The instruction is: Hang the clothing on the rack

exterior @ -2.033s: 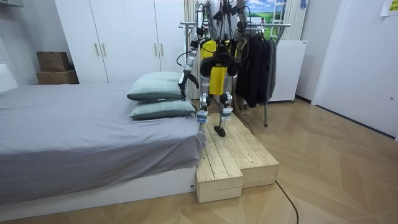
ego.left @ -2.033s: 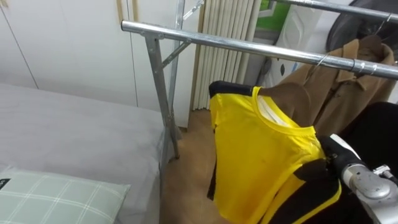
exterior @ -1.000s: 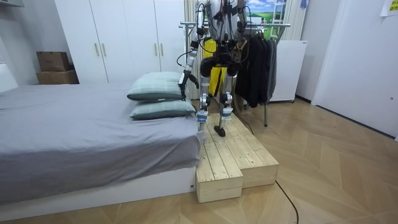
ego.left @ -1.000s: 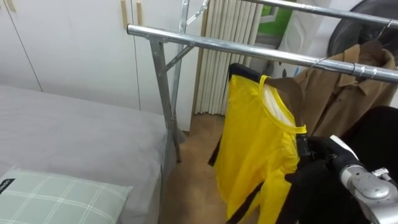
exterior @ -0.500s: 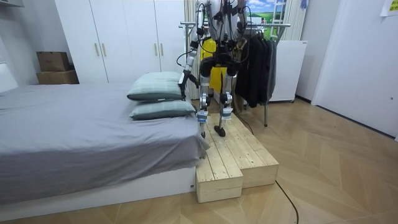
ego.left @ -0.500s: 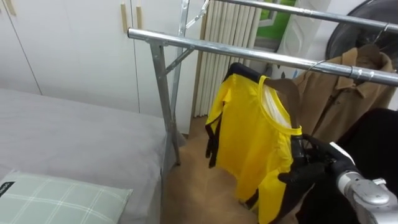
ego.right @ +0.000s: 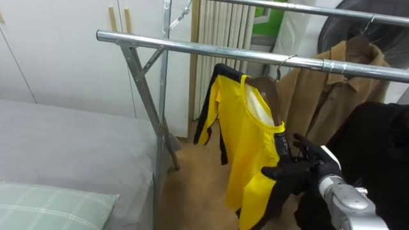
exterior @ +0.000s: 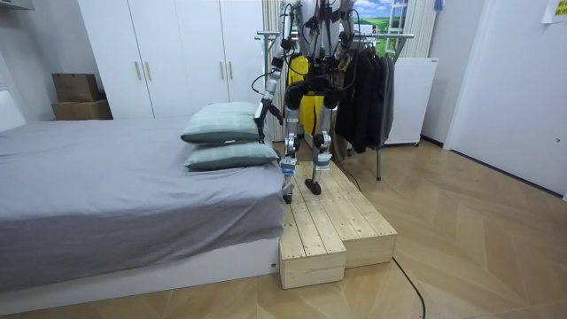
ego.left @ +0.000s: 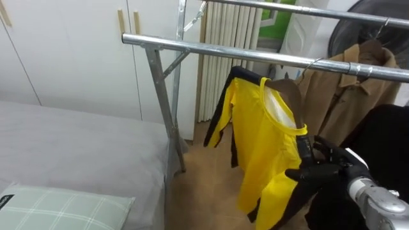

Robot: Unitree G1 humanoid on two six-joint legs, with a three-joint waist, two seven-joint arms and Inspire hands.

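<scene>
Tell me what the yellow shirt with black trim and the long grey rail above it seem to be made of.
Yellow shirt with black trim: probably a thin synthetic knit, smooth and slightly glossy; it drapes in soft folds.
Long grey rail: metal, likely steel or aluminium tube, with a polished finish; bright highlights run along it.

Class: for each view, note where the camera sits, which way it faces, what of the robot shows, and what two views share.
Left eye view: on the head, facing the rail and yellow shirt; right hand shows, fingers on the shirt.
Right eye view: beside it; shares that scene and hand.
Room view: across the room, behind the robot on the wooden platform; body from about the shoulders down, left hand hanging.
</scene>
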